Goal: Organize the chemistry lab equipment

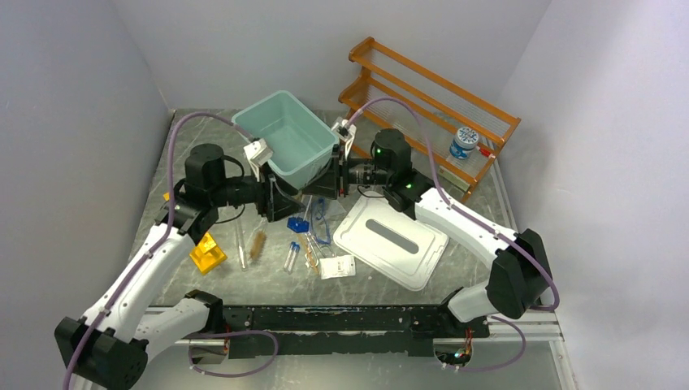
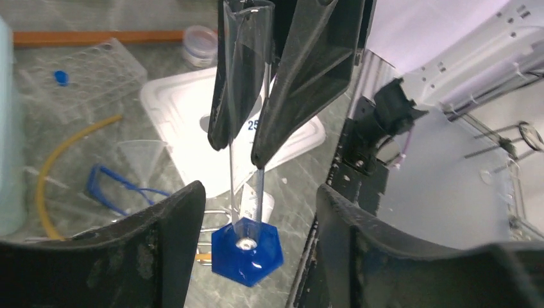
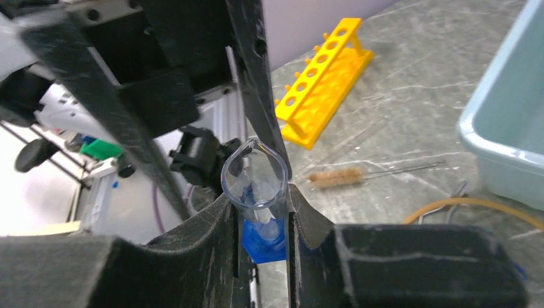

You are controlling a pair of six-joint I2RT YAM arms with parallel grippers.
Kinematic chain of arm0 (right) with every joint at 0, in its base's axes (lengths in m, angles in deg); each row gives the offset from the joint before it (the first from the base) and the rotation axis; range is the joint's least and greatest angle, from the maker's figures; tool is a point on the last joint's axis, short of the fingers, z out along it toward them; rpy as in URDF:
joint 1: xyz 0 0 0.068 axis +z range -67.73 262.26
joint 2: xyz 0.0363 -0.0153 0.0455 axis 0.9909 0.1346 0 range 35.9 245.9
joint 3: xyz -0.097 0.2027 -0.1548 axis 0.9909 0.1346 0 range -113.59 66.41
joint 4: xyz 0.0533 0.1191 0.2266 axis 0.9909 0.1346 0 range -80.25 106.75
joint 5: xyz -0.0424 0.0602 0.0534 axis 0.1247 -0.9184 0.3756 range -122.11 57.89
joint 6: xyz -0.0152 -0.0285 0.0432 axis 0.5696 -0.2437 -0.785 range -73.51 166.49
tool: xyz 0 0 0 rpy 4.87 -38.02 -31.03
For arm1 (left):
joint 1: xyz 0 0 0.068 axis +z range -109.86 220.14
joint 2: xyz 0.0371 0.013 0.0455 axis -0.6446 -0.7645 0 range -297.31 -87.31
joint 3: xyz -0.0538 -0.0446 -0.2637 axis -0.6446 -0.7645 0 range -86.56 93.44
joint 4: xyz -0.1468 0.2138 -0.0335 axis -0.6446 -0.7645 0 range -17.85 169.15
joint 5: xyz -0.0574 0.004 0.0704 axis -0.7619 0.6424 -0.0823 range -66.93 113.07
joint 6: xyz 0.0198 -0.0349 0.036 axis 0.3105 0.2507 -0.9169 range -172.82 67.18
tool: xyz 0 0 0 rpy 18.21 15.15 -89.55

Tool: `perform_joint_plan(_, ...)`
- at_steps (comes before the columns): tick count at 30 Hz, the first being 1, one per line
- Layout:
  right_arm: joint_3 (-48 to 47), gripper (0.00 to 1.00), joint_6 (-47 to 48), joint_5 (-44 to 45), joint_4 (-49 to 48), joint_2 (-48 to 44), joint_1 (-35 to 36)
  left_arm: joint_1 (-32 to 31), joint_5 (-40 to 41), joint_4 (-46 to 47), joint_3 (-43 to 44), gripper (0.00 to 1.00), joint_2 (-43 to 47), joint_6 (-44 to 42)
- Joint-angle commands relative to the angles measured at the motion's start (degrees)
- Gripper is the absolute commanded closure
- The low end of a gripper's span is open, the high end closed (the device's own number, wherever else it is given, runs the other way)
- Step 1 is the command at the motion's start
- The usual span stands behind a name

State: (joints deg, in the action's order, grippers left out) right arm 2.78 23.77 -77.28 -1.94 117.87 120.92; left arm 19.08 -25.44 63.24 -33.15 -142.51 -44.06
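A clear measuring cylinder [image 3: 255,174] with a blue hexagonal base [image 2: 247,251] hangs upright above the table. My right gripper [image 3: 260,200] is shut on its upper part, seen in the top view at the right gripper [image 1: 327,184]. My left gripper [image 2: 260,196] is open, its fingers on either side of the blue base without touching it. On the table lie the yellow test-tube rack [image 1: 207,253], a brush [image 1: 257,242], blue-framed goggles [image 2: 115,189], amber tubing [image 2: 58,160] and blue-capped vials [image 1: 291,256].
A teal bin [image 1: 288,134] stands just behind both grippers. A white lid [image 1: 390,240] lies to the right of centre. The orange shelf [image 1: 431,97] at the back right carries a small jar [image 1: 463,142]. A clear funnel [image 2: 144,157] rests near the goggles.
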Motion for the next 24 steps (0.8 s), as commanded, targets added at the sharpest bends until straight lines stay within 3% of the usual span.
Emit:
perform_joint_plan(1, -1.84, 0.81, -2.75, -7.59, -1.06, 0.06, -0.25, -1.76, -10.63, 4.7, -1.58, 0.41, -2.91, -0.59)
perform_joint_plan(8, -2.44, 0.81, -4.09, -11.13, -2.47, 0.83, -0.21, -3.44, -12.4, 7.63, -2.95, 0.6, -3.62, 1.5)
perform_joint_plan(14, -1.67, 0.77, -6.42, -9.76, -5.17, 0.58, -0.23, -3.55, -9.54, 8.92, -3.84, 0.95, -3.7, 3.33)
perform_joint_plan(16, -1.86, 0.67, -7.09, -8.13, -5.02, 0.4, -0.3, -3.55, -6.91, 7.93, -2.78, 0.95, -4.45, 3.12)
perform_joint_plan(20, -3.27, 0.24, -6.91, 1.67, -1.64, -0.51, -1.79, -3.55, 1.79, 7.37, -0.79, 0.95, -6.27, 4.8)
perform_joint_plan(22, -2.94, 0.12, -7.22, 8.43, -1.37, -2.12, -3.42, -3.51, 6.28, 9.25, -0.21, 0.95, -7.52, 7.38)
perform_joint_plan(24, -1.78, 0.07, -7.93, 12.76, -3.26, -3.66, -5.69, -3.34, 11.11, 10.82, 1.01, 0.95, -9.17, 9.95)
